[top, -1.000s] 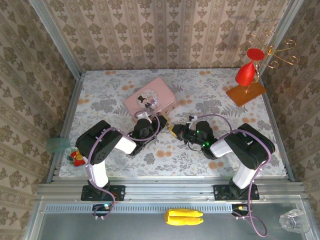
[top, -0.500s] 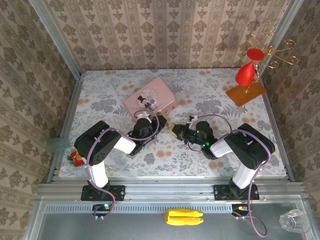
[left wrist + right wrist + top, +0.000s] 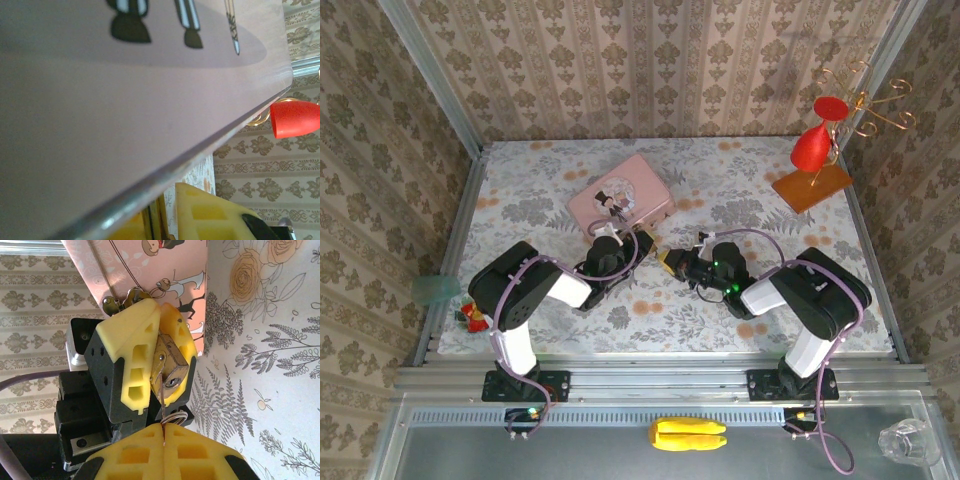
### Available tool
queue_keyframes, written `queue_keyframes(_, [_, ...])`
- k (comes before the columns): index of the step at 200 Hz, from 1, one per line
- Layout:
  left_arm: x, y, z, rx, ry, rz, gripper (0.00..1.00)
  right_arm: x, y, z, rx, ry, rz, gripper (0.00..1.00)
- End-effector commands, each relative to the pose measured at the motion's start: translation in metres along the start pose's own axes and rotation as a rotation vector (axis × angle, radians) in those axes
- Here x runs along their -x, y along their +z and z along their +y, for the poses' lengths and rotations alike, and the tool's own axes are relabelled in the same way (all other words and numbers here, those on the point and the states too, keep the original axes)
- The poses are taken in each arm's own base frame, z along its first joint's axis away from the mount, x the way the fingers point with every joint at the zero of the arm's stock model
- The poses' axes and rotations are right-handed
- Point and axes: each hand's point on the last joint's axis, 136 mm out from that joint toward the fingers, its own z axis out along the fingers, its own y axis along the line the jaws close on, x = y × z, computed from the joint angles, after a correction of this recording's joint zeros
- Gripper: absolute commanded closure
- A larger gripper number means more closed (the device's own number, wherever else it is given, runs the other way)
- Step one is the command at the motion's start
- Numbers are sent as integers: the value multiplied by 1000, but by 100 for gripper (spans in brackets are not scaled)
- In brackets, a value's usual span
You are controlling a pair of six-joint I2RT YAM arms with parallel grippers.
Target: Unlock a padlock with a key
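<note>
Handling check, tabletop (image 3: 520, 190) centre.
L gripper (image 3: 161, 320) pinches padlock (image 3: 172, 367) body: rigid, slick. R gripper (image 3: 163, 432) pinches key (image 3: 162, 409): thin, prob. bendable; grip near bow.

Pink tin (image 3: 110, 115) close above; yellow claw fingertip (image 3: 205, 212) beneath edge; red cone (image 3: 295, 119) right.

Brass-coloured metal padlock (image 3: 172, 367); glossy pink tin (image 3: 125, 110)

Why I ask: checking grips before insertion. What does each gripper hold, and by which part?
Left gripper: the padlock, clamped across its brass body. Right gripper: the key, pinched at its ring end, tip toward the keyhole.
</note>
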Motion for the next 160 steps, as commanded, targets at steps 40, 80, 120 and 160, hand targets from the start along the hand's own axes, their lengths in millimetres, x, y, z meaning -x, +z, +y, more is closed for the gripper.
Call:
queue_keyframes(40, [-8,0,-7,-19,-112,62,100,-5,-6,3,-24,-35,18,100])
queue_keyframes(80, [-7,2,-11,-37,-123,67,100,-10,-4,1,-30,-43,39,100])
queue_keyframes(120, [-9,3,-12,-43,-127,80,100,-14,2,15,53,-22,68,100])
queue_keyframes(160, [-10,2,-17,-57,-127,91,100,-13,4,11,36,-30,72,100])
